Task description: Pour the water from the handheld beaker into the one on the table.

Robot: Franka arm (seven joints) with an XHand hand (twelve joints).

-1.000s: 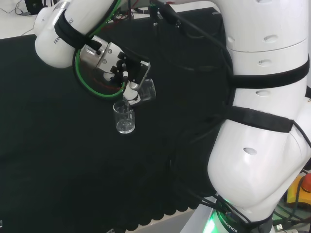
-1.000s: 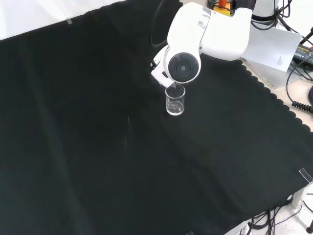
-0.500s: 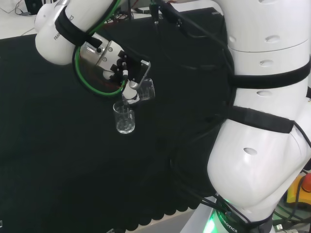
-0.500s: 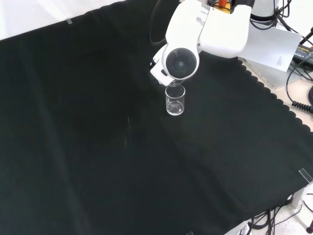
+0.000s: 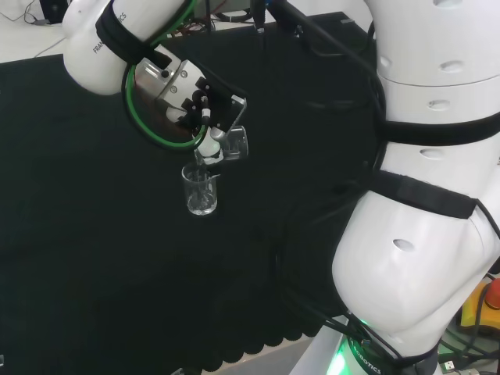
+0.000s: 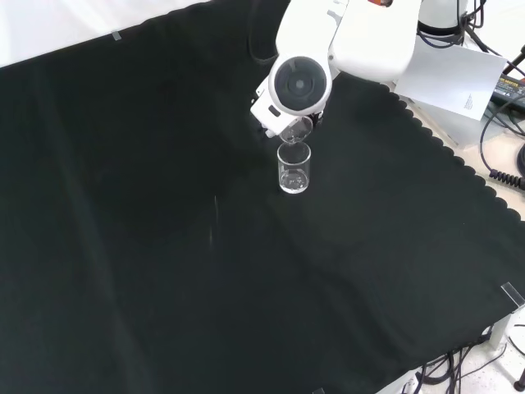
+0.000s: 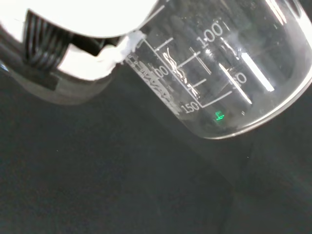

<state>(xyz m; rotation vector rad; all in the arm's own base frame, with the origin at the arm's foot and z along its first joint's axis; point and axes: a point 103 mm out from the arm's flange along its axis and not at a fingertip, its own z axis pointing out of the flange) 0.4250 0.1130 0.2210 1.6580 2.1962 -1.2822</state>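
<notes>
My hand is curled round a clear glass beaker, held tipped on its side just above a second clear beaker that stands upright on the black cloth. In the front view the standing beaker sits below the arm's round grey cap, with the held beaker's rim peeking out under the white link. The wrist view brings the held beaker close, with printed graduations on its wall, and a white finger lies against it. A little water shows at the bottom of the standing beaker.
Black cloth covers the bench around the beakers. The arm's big white links rise at the right of the head view. The cloth's scalloped edge runs along the right of the front view, with cables and paper beyond it.
The wrist and hand have risen a little and turned, lifting the held beaker slightly above the standing one. The beaker on the cloth has stayed in place.
</notes>
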